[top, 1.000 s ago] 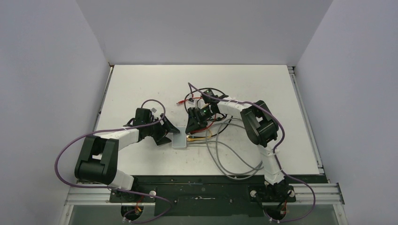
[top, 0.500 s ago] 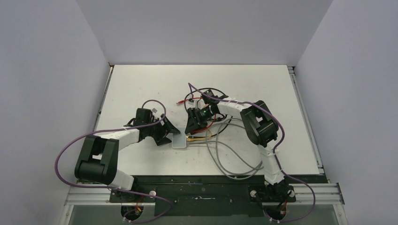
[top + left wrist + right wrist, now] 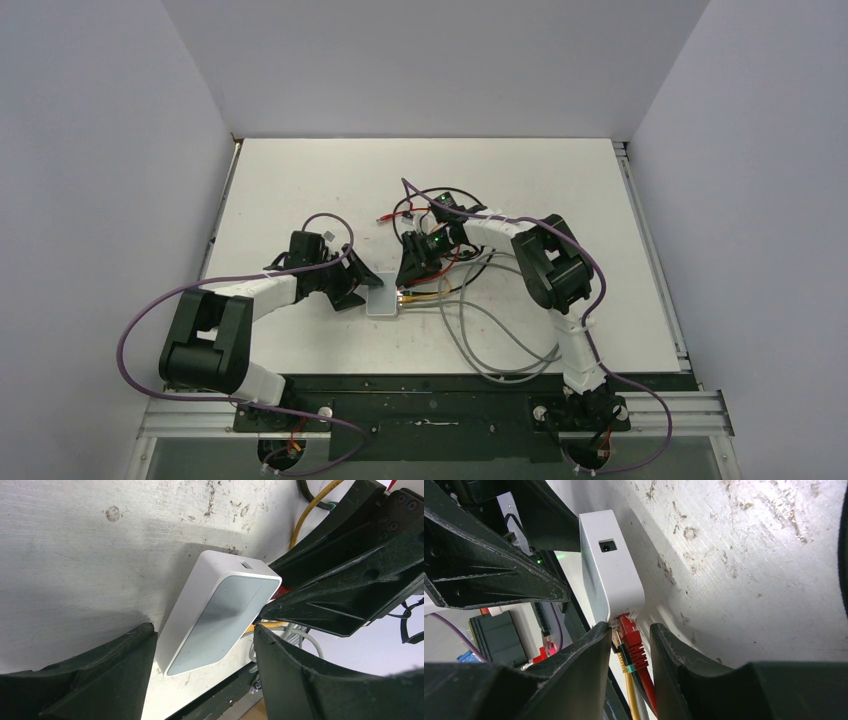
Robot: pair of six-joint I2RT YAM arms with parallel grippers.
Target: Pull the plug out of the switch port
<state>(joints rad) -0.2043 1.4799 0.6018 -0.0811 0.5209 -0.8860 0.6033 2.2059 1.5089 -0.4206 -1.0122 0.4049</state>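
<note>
Flat on the white table (image 3: 300, 190): the switch (image 3: 220, 610), a pale box with rounded corners.

Left of the switch, the left gripper (image 3: 363, 292), reaching in low. Jaws spread to about the width of the box, with black fingertips (image 3: 144, 642) bracketing the switch's left end, one at the left long side, the other over the top face. One tip seemingly against the casing, the other very close to it. Cannot tell whether clamped on the box or only flanking it.

On one narrow side of the switch, seen from the right wrist, a small round socket (image 3: 606, 545).

Along the switch's right edge, the row of ports. Seated there, the red plug (image 3: 633, 640), butted into the casing, with a teal band around the dark cable beside it. Next to it on the same edge, a yellow cable (image 3: 628, 702) and a dark one, both trailing away from the switch.

Just right of the switch, the right gripper (image 3: 629, 628), angled down from the far side. Jaws drawn in narrow and around the red plug, not yet closed on it, one finger on each flank, tips almost at the switch's edge.

Further right of the switch, grey cables (image 3: 452, 335), looping out over the table and curving back nearer than the box.
</note>
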